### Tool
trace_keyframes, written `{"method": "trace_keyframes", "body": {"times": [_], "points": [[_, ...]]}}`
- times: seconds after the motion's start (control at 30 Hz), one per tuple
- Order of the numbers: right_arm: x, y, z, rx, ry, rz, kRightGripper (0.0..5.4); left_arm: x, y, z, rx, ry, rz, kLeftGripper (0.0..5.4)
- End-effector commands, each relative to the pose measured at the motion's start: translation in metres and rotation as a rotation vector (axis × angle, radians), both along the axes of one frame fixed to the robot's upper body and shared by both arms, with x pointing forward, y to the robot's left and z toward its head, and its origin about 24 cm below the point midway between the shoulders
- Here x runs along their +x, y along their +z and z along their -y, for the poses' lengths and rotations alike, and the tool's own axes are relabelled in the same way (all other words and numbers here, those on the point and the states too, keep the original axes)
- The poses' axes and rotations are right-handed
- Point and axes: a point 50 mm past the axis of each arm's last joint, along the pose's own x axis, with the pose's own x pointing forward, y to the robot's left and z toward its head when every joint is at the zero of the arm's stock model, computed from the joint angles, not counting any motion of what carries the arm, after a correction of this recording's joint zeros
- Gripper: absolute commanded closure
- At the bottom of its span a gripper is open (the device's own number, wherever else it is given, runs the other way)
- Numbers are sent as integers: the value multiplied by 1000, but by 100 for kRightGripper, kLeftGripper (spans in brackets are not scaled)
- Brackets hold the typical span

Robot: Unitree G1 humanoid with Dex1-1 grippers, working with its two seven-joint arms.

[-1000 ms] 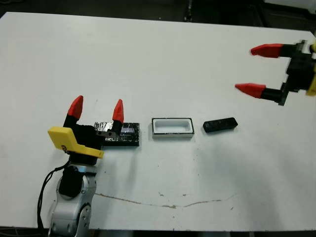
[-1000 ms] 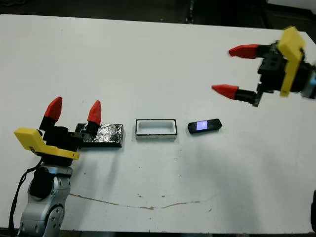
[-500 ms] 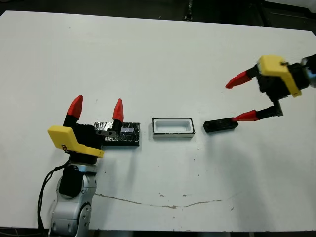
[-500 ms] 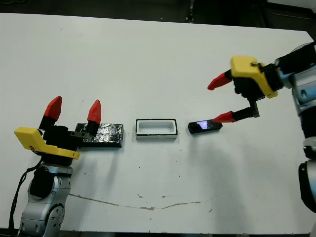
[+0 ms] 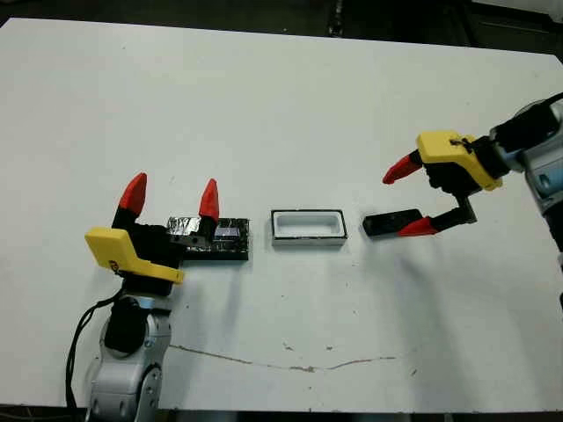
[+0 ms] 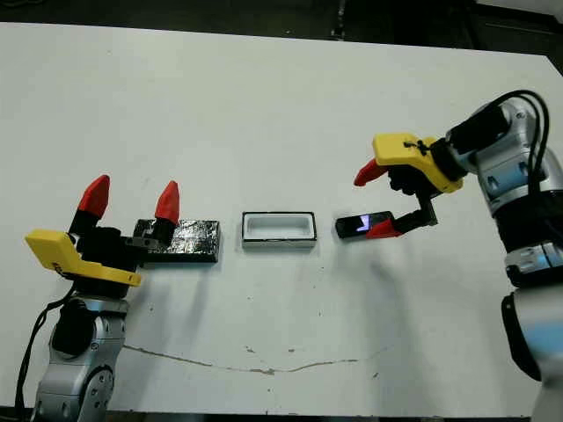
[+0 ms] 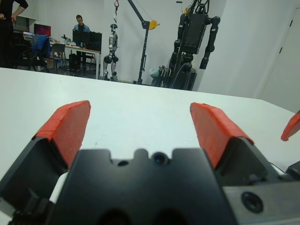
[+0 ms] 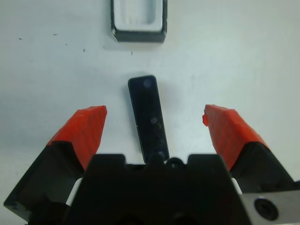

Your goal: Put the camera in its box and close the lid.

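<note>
Straddling the camera [image 8: 149,117], your right pincer [image 8: 154,129] is spread wide and empty, fingers clear of it; the box [image 8: 138,19] sits at twelve o'clock.

Your left pincer [image 7: 140,126] stands with its two red fingers [image 7: 68,124] spread wide apart and nothing between them, over the bare white table [image 7: 136,105]. A red fingertip of the right pincer [image 7: 291,126] pokes in at the edge. Beyond the table, a person [image 7: 79,23] sits at a desk.

Head stereo pair overlooks the table [image 5: 281,105]; wrist cameras sight along each gripper.
</note>
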Motion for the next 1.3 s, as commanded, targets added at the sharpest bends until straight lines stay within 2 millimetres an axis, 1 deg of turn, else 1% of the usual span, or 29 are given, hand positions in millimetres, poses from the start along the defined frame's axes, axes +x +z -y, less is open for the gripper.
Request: {"method": "trace_keyframes", "body": {"times": [0.03, 0.17, 0.37, 0.4, 0.5, 0.73, 0.87, 1.03, 1.23, 1.3], "points": [[-2, -13, 1, -22, -14, -35, 1, -1, -3, -1, 3, 7, -20, 0], [-2, -19, 1, -1, -14, -50, 1, -2, -4, -1, 6, 3, -19, 0], [-4, -24, 0, -23, -2, -20, 1, -2, -4, -1, -10, -1, -21, 0], [-5, -25, -1, -31, 4, -14, 10, -2, -4, 0, -7, 0, -20, 0], [-5, -28, -1, -25, -11, -15, 44, -2, -4, 0, 1, 0, -20, 0], [-5, -37, 3, 40, -82, -43, 141, -1, -3, 0, 4, -6, -19, 0], [-6, -38, 2, 44, -80, -45, 209, -1, -2, 0, 5, -3, -16, 0], [-6, -43, 2, 83, -82, -55, 278, 0, -1, 1, 6, -4, -16, 0], [-6, -45, 1, 76, -103, -48, 364, -1, -2, 1, 0, -7, -18, 0], [-7, -44, 1, 73, -97, -29, 375, -1, -2, 1, -3, -6, -22, 0]]}}
